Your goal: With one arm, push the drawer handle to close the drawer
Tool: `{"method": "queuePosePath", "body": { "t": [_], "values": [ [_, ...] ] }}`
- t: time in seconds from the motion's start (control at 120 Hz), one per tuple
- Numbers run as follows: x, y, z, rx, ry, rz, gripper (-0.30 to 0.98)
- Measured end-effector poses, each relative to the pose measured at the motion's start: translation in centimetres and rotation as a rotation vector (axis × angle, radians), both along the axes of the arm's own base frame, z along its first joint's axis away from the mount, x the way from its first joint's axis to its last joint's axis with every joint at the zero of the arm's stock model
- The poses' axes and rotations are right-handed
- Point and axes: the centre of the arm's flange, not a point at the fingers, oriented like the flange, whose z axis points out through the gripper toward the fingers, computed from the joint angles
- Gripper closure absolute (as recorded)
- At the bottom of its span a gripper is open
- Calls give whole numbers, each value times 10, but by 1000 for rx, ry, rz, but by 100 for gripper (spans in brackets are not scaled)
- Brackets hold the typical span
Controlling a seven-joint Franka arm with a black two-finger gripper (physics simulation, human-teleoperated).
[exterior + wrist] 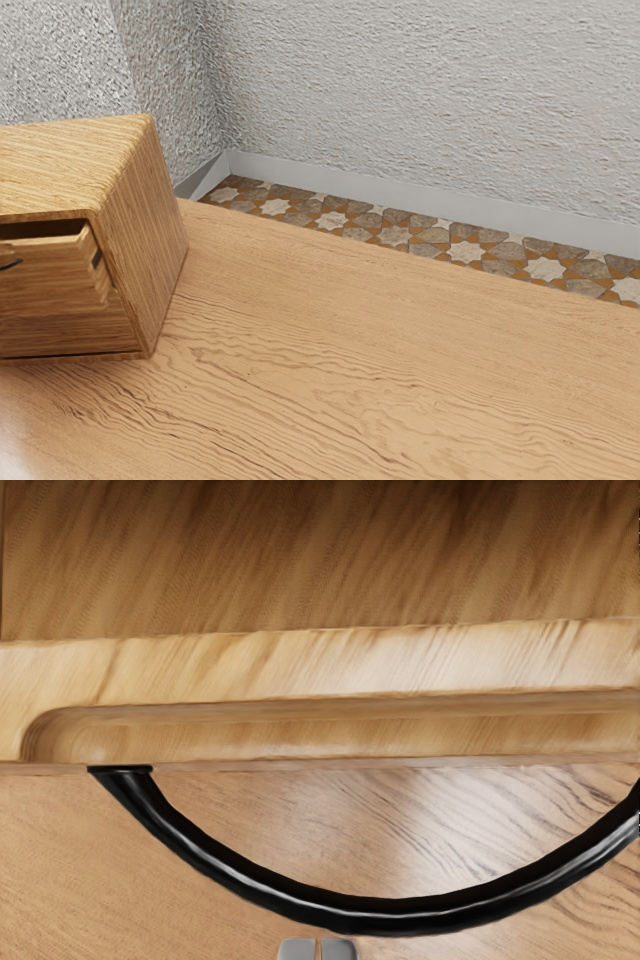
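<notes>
Tan wood-grained tabletop point(400, 350) underlies the ajar brown wooden drawer point(60, 305); its curved black metal-like handle point(380, 917) sits just ahead of the closed grey-tipped gripper point(318, 949), which could slip along that curve if pushing off-centre.

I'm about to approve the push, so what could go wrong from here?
The two-finger gripper, its grey tips together, sits near the curved black handle, off the bend's middle, so it might slip along the curve or skew the partly open wooden drawer. The wooden cabinet rests on the wood-grain table without visible fastening and may slide.
</notes>
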Motion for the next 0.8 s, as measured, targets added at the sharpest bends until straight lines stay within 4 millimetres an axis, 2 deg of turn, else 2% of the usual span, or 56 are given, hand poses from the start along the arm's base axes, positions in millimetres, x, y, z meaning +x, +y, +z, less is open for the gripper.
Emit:
{"method": "queuePosePath", "body": {
  "t": [0.583,0.8],
  "values": [
    [44,28,-3,-14,-1,-22,79],
    [54,31,-1,-12,-6,-36,79]
  ]
}}
